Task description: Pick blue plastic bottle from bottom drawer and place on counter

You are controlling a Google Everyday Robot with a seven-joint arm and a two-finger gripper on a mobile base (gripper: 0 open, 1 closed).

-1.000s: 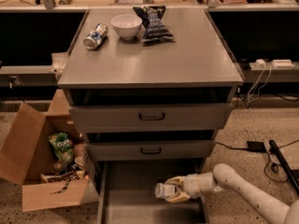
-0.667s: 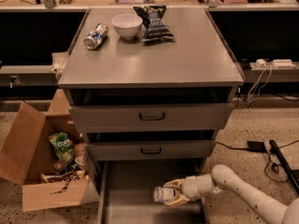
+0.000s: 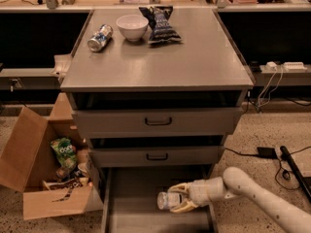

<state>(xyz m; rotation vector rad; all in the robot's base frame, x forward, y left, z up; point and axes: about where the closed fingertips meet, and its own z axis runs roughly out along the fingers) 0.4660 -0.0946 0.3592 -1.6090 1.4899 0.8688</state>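
Observation:
The bottom drawer (image 3: 131, 198) is pulled out at the base of the cabinet. The blue plastic bottle (image 3: 167, 200) lies on its side in it, clear base to the left. My gripper (image 3: 176, 198) reaches in from the right on a white arm, one finger above the bottle and one below, closed around it. The bottle is low in the drawer; I cannot tell if it touches the floor. The counter (image 3: 184, 57) is the grey top of the cabinet, above.
On the counter stand a blue-and-silver can (image 3: 100, 37), a white bowl (image 3: 132, 27) and a dark snack bag (image 3: 159, 24). An open cardboard box (image 3: 34, 169) with packets sits left of the cabinet. Cables and a black bar (image 3: 294, 171) lie on the floor at right.
The gripper and bottle have shifted slightly left and up inside the drawer. Nothing else has moved.

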